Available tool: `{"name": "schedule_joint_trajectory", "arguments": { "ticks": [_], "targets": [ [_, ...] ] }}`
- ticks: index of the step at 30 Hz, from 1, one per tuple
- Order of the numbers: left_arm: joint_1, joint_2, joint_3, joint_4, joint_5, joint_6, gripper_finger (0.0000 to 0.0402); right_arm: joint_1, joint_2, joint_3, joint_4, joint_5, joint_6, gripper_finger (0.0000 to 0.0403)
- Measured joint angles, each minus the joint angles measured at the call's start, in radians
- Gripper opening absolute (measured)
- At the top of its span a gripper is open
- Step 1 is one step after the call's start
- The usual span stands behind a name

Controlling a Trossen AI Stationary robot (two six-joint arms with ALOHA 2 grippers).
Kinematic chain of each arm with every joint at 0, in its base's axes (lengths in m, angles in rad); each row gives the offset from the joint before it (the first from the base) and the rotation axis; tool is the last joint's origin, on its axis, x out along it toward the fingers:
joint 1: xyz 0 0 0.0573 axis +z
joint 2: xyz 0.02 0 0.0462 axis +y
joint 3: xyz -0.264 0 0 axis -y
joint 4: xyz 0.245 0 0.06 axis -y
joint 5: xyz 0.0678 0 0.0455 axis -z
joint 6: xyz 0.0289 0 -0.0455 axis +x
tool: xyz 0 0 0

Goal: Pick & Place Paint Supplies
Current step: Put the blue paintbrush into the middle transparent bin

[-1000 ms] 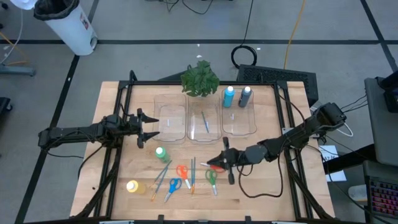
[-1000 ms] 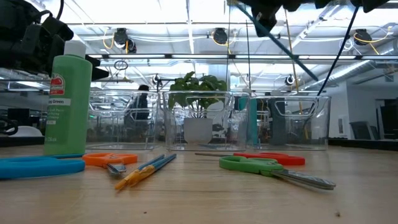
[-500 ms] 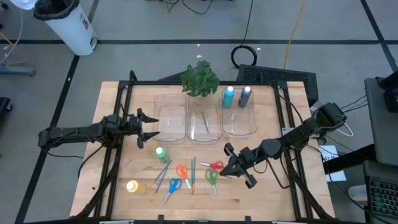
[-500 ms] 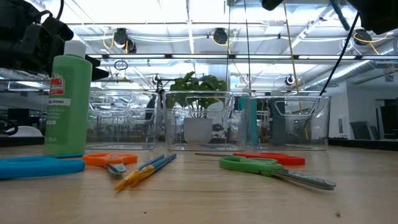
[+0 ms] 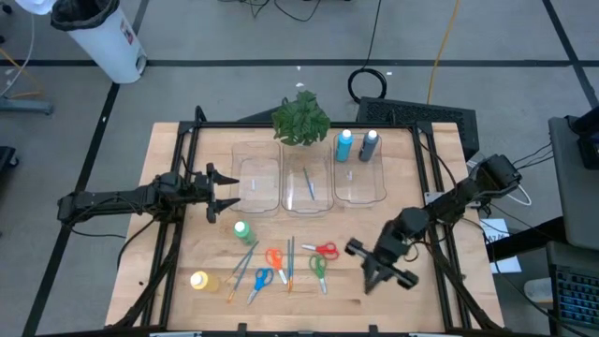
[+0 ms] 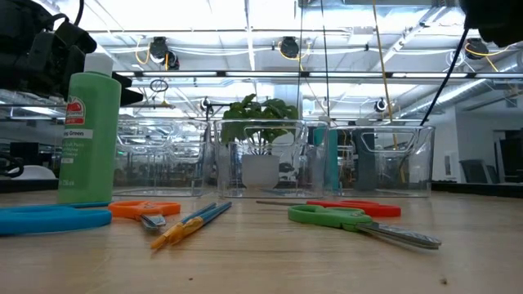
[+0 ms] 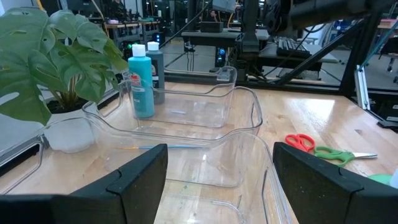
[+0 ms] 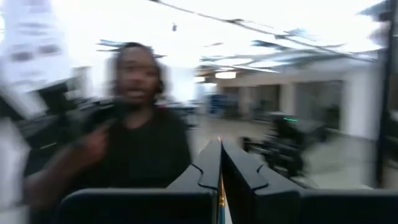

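Wooden table (image 5: 402,300) bare near right pincer (image 5: 382,266), fingers pressed together, left pincer (image 5: 225,192) wide at bin (image 5: 255,184) edge

Robotics lab: wooden bench (image 5: 393,298) w/ 2 arms, strip ceiling lights (image 6: 204,31), grey floor, cables.

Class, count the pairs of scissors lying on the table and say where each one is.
4, all in front of the bins: the red scissors rightmost, the green scissors just below them, the orange scissors near the middle, and the blue scissors lower left. None seems hidden.
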Motion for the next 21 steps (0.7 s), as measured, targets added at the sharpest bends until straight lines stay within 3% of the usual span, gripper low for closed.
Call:
{"name": "schedule_joint_trajectory", "arguments": {
  "ticks": [6, 21],
  "targets": [
    [0.0, 0.0, 0.0, 0.0, 0.0, 0.0, 0.0294, 0.028, 0.0, 0.0, 0.022, -0.14, -0.029, 0.0],
    [0.0, 0.0, 0.0, 0.0, 0.0, 0.0, 0.0294, 0.034, 0.0, 0.0, 0.018, -0.137, -0.038, 0.0]
  ]
}}
